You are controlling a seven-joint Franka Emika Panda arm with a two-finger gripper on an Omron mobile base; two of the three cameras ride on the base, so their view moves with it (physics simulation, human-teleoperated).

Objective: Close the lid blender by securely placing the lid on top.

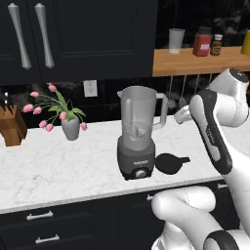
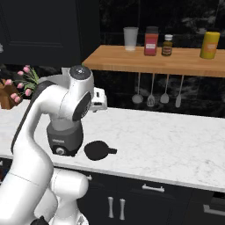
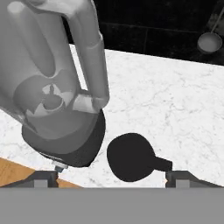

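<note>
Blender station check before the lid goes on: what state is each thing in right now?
blender: upright on the counter, jar open, no lid on top.
lid: lying flat on the counter beside the blender base, tab pointing away from it.
gripper: open, empty, above the lid, not touching it.
flower vase: upright, holding pink flowers.
knife block: standing at the counter's left end.

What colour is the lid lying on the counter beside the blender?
Black. The lid shows best in the hand view, flat on the white marbled counter.
</note>
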